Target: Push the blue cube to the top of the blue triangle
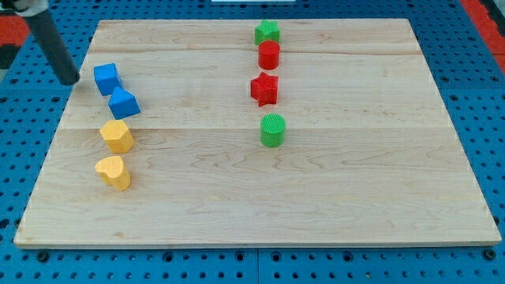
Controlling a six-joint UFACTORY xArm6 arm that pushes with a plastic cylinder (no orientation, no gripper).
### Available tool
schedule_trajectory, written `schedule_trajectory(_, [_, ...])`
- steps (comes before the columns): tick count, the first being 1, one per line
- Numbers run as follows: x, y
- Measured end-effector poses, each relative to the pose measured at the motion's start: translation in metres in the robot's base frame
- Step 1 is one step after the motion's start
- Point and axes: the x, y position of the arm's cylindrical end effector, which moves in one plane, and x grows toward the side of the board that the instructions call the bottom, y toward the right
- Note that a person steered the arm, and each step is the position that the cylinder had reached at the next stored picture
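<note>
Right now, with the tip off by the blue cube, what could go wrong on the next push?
1. The blue cube already sits just above the blue triangle, nearly touching. Any push toward the view's right or bottom could drive it into the triangle and shift both.
2. My tip is at the board's left edge, left of the cube; a push rightward may overshoot the spot.
3. The yellow blocks lie just below the triangle, so a chain shove could disturb them.

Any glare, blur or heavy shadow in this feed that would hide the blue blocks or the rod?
Camera view: lighting is even and soft, with no glare on the wooden board; the blue cube and blue triangle are sharp, casting only faint shadows; my tip, left of the cube, is slightly soft-edged; the board looks trapezoidal from perspective.
</note>
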Motion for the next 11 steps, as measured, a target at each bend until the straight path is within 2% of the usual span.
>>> schedule_trajectory(2, [-0.001,0.009])
schedule_trajectory(4, [-0.017,0.050])
schedule_trajectory(7, [0.004,0.064])
schedule_trajectory(8, [-0.001,0.054])
schedule_trajectory(10, [-0.081,0.044])
schedule_trajectory(11, [-0.087,0.045])
